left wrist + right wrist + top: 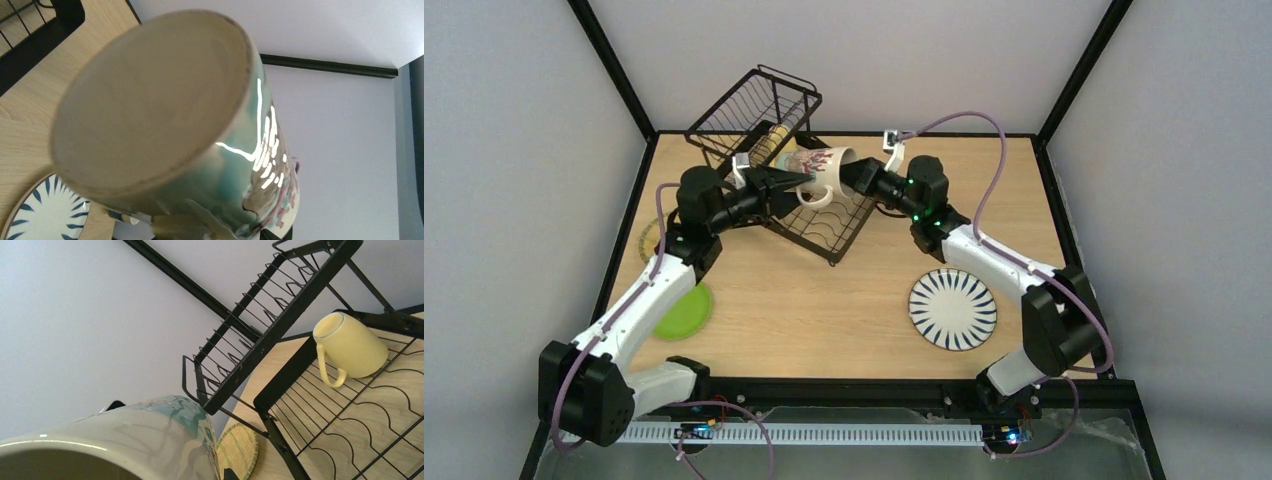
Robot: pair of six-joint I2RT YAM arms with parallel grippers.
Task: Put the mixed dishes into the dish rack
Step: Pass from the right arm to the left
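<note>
- The beige mug (822, 168) lay on its side over the low divider section of the dish rack (724, 115), between the two arms.
- Its long axis ran left to right: the flat base faced the left gripper (796, 181), the open mouth faced the right gripper (859, 172), and the handle pointed toward the near table edge.
- The right gripper met the mug at the rim. Its fingers were not visible, but it was judged to be clenched on the rim and carrying the mug.
- The left gripper's tips reached past the mug's base to its middle, by the handle. Whether they were closed or open could not be determined; the left wrist view showed only the base.
- The yellow mug (352, 345) stood upside down on the rack floor beyond the beige mug, near the raised basket.
- Judgement: the set-down depended on the right arm, with the free floor wires lying directly beneath the mug.
</note>
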